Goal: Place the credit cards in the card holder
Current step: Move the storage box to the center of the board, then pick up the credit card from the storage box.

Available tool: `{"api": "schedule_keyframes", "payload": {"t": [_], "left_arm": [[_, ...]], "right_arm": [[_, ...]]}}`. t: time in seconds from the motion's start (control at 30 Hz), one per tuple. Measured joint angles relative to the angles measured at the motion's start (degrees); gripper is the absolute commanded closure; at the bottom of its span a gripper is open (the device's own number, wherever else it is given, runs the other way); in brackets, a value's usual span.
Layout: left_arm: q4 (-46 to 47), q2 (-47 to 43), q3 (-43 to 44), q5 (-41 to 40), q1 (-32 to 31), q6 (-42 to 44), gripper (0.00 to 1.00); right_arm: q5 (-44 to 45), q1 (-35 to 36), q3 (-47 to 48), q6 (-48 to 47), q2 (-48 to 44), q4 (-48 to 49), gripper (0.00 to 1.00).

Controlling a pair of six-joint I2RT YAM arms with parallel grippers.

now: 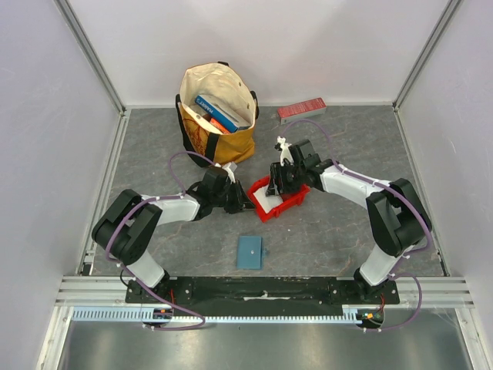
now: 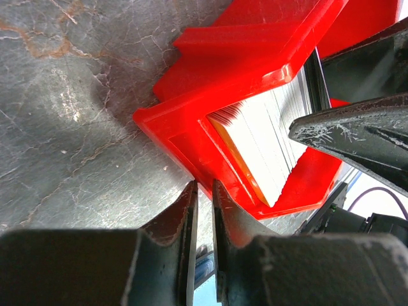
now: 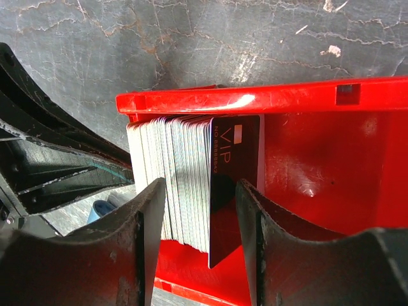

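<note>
The credit cards (image 3: 178,166) stand on edge as a thick white stack (image 2: 268,146) in a small red bin (image 1: 289,202), with a dark "VIP" card (image 3: 233,153) at the stack's right end. My right gripper (image 3: 199,191) reaches down into the bin (image 3: 319,159), open. Its fingers straddle the VIP card and several white cards, with a gap still showing beside the VIP card. My left gripper (image 2: 204,186) is nearly shut, its tips pinching the bin's near rim (image 2: 185,127). The teal card holder (image 1: 250,251) lies closed on the table, nearer the arm bases.
A cream and yellow tote bag (image 1: 218,112) full of items stands behind the bin. A long red box (image 1: 301,109) lies by the back wall. Both arms (image 1: 350,185) meet at the bin in mid-table. Metal rails (image 1: 108,185) border the grey mat.
</note>
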Motion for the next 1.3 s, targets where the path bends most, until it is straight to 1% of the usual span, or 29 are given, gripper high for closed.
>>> {"api": "schedule_keyframes", "payload": {"t": [0.13,0.27,0.3,0.33,0.37,0.8,0.83,0.97,1.0,1.17,1.3], "left_arm": [[-0.17,0.37,0.37,0.20,0.00,0.00,0.81],[-0.42,0.66,0.74,0.66,0.04,0.02,0.81],[-0.42,0.66,0.74,0.70,0.04,0.00,0.81],[-0.42,0.66,0.74,0.79,0.04,0.02,0.81],[-0.39,0.72,0.74,0.87,0.09,0.00,0.81],[-0.37,1.57,1.40,2.12,0.26,0.02,0.81],[-0.37,1.60,1.40,2.12,0.24,0.00,0.81],[-0.39,1.60,1.40,2.14,0.24,0.00,0.81],[-0.39,1.60,1.40,2.14,0.24,0.00,0.81],[-0.50,1.60,1.40,2.43,0.31,0.02,0.81],[-0.50,1.60,1.40,2.47,0.31,0.02,0.81]], "right_arm": [[0.07,-0.26,-0.09,-0.04,-0.11,0.00,0.52],[-0.02,-0.87,-0.11,0.00,-0.13,0.00,0.56],[-0.04,-0.94,-0.11,-0.02,-0.17,0.00,0.57],[-0.04,-0.94,-0.11,-0.02,-0.20,0.00,0.62],[0.00,-0.98,-0.11,-0.02,-0.24,0.00,0.63],[-0.76,-2.14,-0.48,-0.02,-1.27,0.20,0.66],[-1.03,-2.27,-0.48,-0.04,-1.33,0.20,0.69],[-1.38,-2.75,-0.48,-0.22,-1.42,0.20,0.85],[-1.31,-2.95,-0.48,-0.37,-1.49,0.20,0.88],[0.39,-3.85,-0.48,-0.98,-1.70,0.09,0.90],[2.93,-3.76,-0.48,-1.97,-2.05,-0.57,0.96]]}}
